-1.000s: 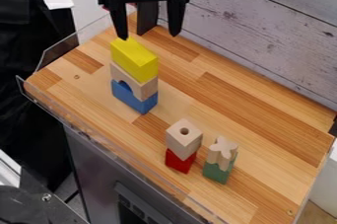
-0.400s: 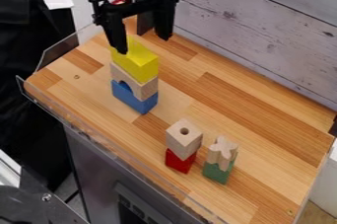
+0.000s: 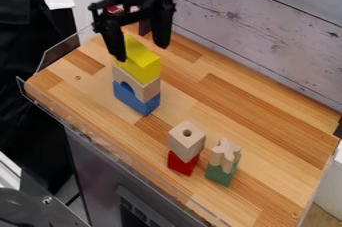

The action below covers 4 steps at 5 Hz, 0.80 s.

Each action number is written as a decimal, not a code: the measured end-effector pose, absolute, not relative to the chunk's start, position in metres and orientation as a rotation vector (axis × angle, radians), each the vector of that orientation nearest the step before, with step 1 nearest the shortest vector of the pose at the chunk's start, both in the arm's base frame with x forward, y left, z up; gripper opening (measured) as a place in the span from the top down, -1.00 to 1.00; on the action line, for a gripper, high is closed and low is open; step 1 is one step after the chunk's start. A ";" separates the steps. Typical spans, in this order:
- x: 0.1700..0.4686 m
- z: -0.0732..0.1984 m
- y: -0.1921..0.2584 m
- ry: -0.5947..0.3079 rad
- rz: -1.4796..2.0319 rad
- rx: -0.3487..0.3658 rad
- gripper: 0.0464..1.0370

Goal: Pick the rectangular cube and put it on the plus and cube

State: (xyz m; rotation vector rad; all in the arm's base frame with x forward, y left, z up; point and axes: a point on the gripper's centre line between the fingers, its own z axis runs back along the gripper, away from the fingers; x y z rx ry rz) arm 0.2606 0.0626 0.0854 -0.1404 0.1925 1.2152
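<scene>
A black two-finger robot gripper hangs down from the upper left over a wooden tabletop, its two fingers spread apart. Below and between them is a yellow rectangular block, the top piece of a three-part stack. One finger passes in front of the block's upper left end; whether it touches the block cannot be told. The yellow block rests on a plain wooden arch, which sits with its curved opening facing down on a blue block.

Nearer the viewer and further right stand two shorter stacks, side by side and close together. The left one is a pale wooden cube with a round hole in its top, set on a red block. The right one is a plus-shaped wooden piece standing upright on a green block.

The tabletop is made of light and darker brown strips. A clear plastic guard edges its left side, a wall of pale, weathered boards rises behind, and a grey panel is below the near edge.
</scene>
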 end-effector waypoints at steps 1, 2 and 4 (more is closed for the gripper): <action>0.264 0.077 0.066 0.201 1.248 -0.163 -0.88; 0.264 0.071 0.070 0.210 1.269 -0.162 -0.61; 0.259 0.076 0.072 0.246 1.271 -0.092 -0.05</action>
